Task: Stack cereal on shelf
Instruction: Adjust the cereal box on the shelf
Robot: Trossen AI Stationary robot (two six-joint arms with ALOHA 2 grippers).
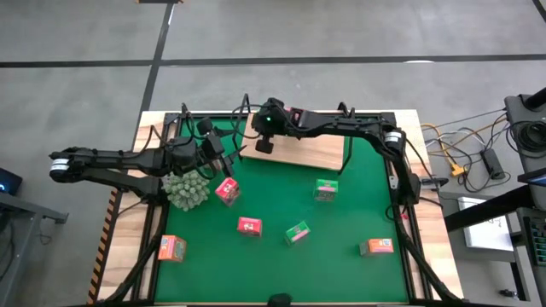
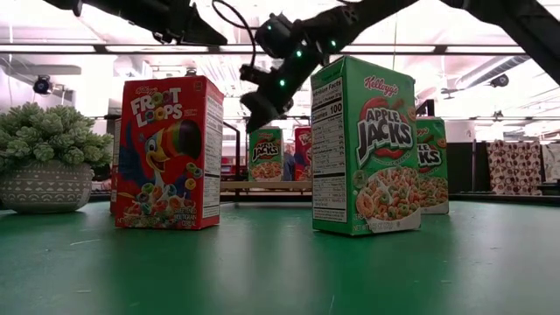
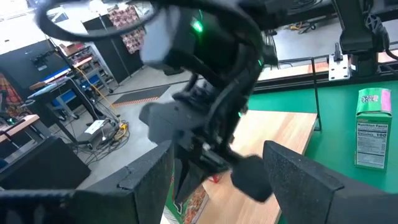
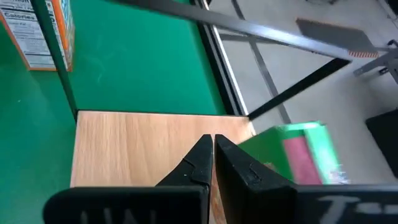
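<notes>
The shelf [image 1: 311, 152], a light wooden board with black wire ends, lies at the table's far middle. My right gripper [image 1: 264, 145] hangs shut over its left end, above bare wood [image 4: 137, 143]. A green and pink cereal box [image 4: 298, 152] stands just beside the shut fingers. In the low view a green box [image 2: 265, 153] and a red one [image 2: 302, 150] stand on the shelf. Loose cereal boxes stand on the green mat: pink-red [image 1: 227, 189], [image 1: 249, 226], green [image 1: 325, 189], [image 1: 298, 232], orange [image 1: 171, 248], [image 1: 375, 247]. My left gripper [image 1: 223, 164] hovers open left of the shelf, holding nothing.
A spiky grey-green plant in a pot [image 1: 188, 189] stands just below my left gripper. The shelf's black wire uprights [image 1: 348, 149] rise at both ends. My right arm [image 3: 205, 93] fills the space in front of my left gripper. Open mat [image 1: 341, 273] lies along the near edge.
</notes>
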